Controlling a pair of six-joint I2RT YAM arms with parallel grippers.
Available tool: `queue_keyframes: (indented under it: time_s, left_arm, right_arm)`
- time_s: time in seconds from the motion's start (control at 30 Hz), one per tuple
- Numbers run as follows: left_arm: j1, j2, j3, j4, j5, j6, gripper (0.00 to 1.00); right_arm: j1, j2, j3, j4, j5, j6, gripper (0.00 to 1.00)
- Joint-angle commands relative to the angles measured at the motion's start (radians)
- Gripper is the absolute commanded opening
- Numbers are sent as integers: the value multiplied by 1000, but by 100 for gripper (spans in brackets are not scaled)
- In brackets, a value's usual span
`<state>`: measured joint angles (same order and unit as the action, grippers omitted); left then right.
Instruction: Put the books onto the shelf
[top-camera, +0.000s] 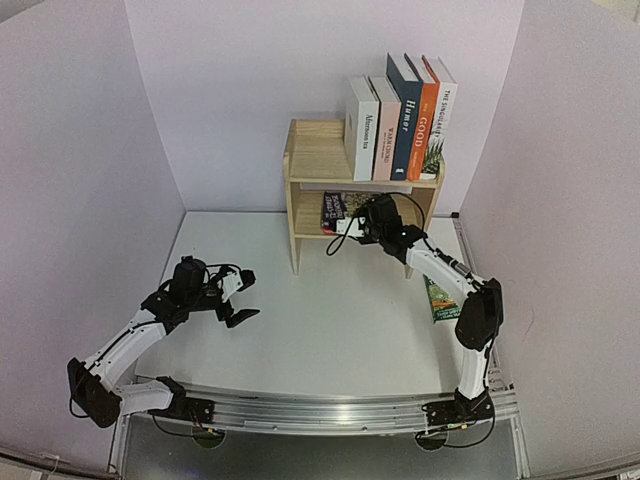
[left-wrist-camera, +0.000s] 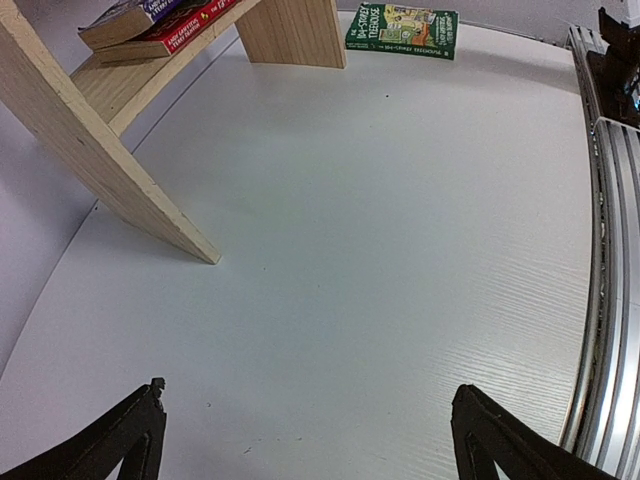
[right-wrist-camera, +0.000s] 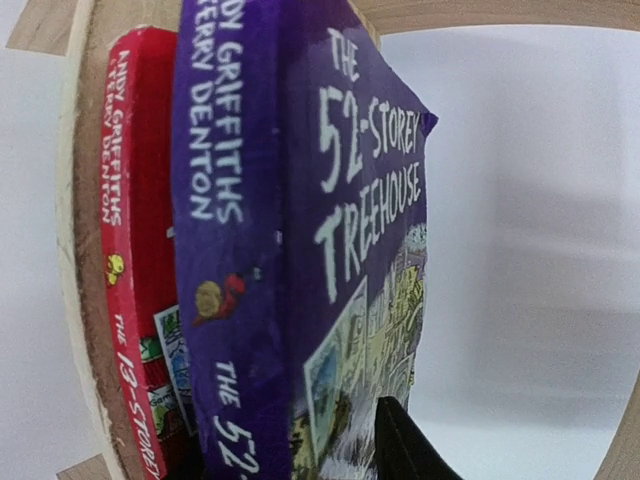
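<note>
Purple book (right-wrist-camera: 300, 200) atop red book (right-wrist-camera: 135, 250), pine shelf (top-camera: 315, 150)

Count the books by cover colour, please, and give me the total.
white books: 2
pink book: 1
navy book: 1
orange book: 1
red book: 1
purple book: 1
green book: 1
Total: 8

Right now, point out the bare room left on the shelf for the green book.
Shelf's top tier is bare left of the upright books. The lower tier is crowded: stacked paperbacks, with the right fingers close by.
</note>
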<state>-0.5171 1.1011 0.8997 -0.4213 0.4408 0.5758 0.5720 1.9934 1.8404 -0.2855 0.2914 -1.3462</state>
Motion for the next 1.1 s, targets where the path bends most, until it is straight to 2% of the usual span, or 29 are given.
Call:
queue_keyframes:
  time_s: [0.0,0.13,0.17,0.2,0.27,0.33,0.57,0.97,1.07]
  left_arm:
    - [0,5,8,1,-10,6,99]
    - [0,6,4,-4,-7,13,100]
    - [0,6,3,-5,-6,14,100]
    - [0,6,2,-6,-5,15,100]
    - [-1,5,1,-8,-6,17,100]
    - [0,5,-2,-10,-5,18,100]
    - [0,0,-4,-14,-4,19,100]
    - [-1,-3,-10,-14,5,15,99]
    - [0,-3,-13,-12,5,14,99]
  right_arm:
    - [-4,-35,17,-18,-24,14,45]
    - [-5,-39,43,-80,-56,19,54]
    - [-5,-38,54,-102,-64,22,59]
    - [-6,-37,65,-122,-73,26,64]
    - [-6,-41,82,-149,-102,46,92]
    - [-6,-42,98,-181,-123,62,98]
    - [-7,-37,113,-278,-133,53,98]
    - [-14,-81,106,-315,-143,61,98]
    - [-19,-76,117,-318,-148,60,93]
